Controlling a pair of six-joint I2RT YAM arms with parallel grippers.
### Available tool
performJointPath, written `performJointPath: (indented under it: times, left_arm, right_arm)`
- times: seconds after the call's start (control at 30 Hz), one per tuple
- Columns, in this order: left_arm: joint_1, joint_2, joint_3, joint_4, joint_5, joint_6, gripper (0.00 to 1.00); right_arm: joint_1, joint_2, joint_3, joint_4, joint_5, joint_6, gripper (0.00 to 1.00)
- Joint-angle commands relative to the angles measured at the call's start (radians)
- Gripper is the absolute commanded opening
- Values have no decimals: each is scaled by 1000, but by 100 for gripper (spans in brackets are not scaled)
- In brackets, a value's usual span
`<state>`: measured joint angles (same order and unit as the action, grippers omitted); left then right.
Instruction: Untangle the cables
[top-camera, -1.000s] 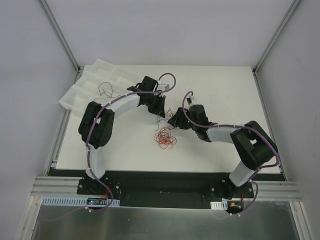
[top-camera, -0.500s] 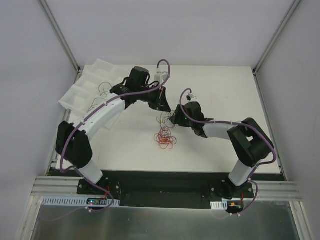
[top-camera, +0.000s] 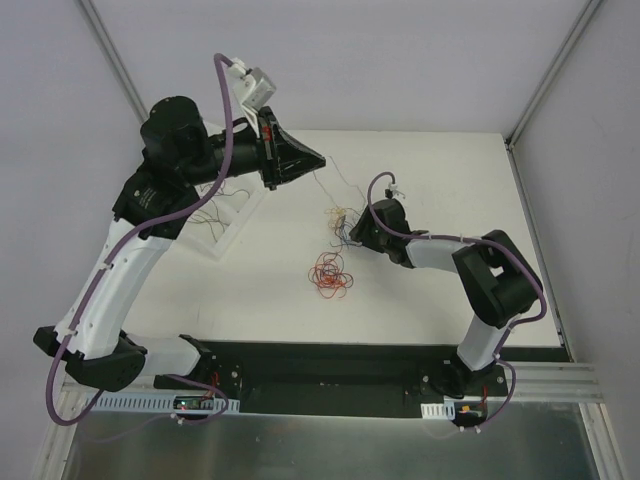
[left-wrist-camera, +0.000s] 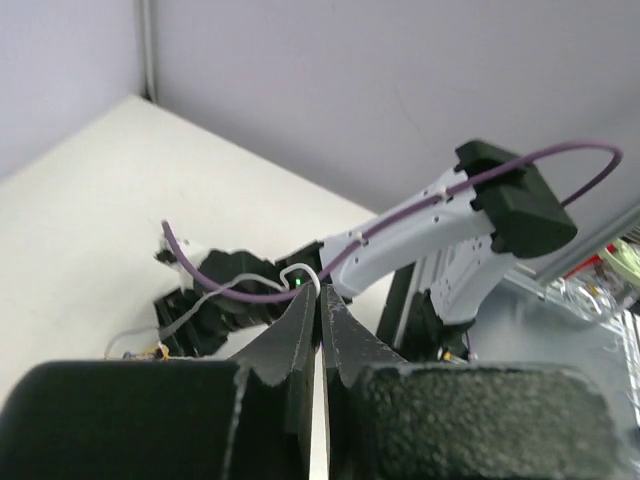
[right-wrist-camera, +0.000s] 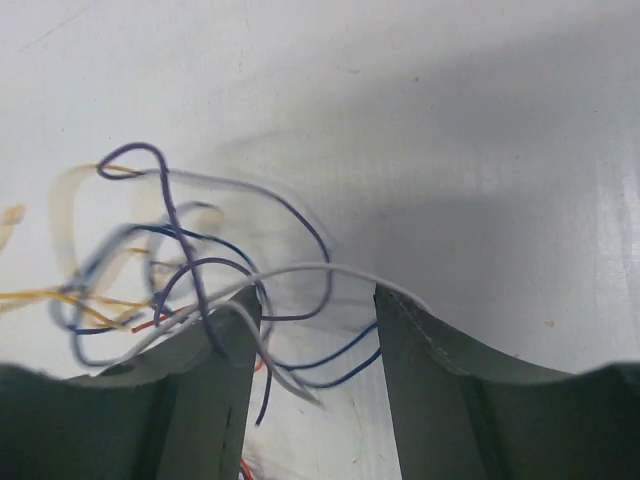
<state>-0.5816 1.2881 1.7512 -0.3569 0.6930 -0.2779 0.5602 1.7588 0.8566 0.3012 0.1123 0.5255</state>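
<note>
On the white worktop (top-camera: 450, 180), walled in by pale panels (top-camera: 400, 60), the two arms take up most of the room. The left arm (top-camera: 120, 270) rears high and bends over the left side. In the top view it hides much of a white tray (top-camera: 230, 238) lying there. A few dark strands (top-camera: 203, 214) show in the part of the tray that can be seen. The right arm (top-camera: 450, 255) lies low, reaching in toward the middle.

The left hand (top-camera: 318, 162) hangs well above the worktop, clenched. Its fingers (left-wrist-camera: 300, 330) are pressed almost flush and pinch a pale cable (top-camera: 335, 186) at their tips. That strand slants down to a small mixed knot of the cables (top-camera: 342, 214), just beside the right hand (top-camera: 346, 232).

The right hand is released, its jaws half open with cable strands between them. Dark blue, pale, yellow and red strands loop in front of it. Several are draped over the finger (right-wrist-camera: 215, 390) on the left of its wrist view, and one pale strand crosses the gap to the other finger.

Nearer the bases, apart from both hands, a red and orange tangle (top-camera: 330, 275) lies loose on the worktop. In the left wrist view the right arm and its purple hose (left-wrist-camera: 430, 200) fill the ground behind the fingertips.
</note>
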Motion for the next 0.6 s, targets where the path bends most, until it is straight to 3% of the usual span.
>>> performJointPath:
  times: [0.0, 0.23, 0.57]
  left_arm:
    - [0, -19, 106, 1, -85, -10, 0]
    - [0, -18, 180, -76, -174, 29, 0]
    - [2, -73, 151, -157, -386, 95, 0]
  right_arm:
    - [-25, -1, 6, -73, 70, 57, 52]
    - [-48, -36, -22, -93, 105, 99, 52]
    - [-52, -116, -47, -116, 121, 55, 53]
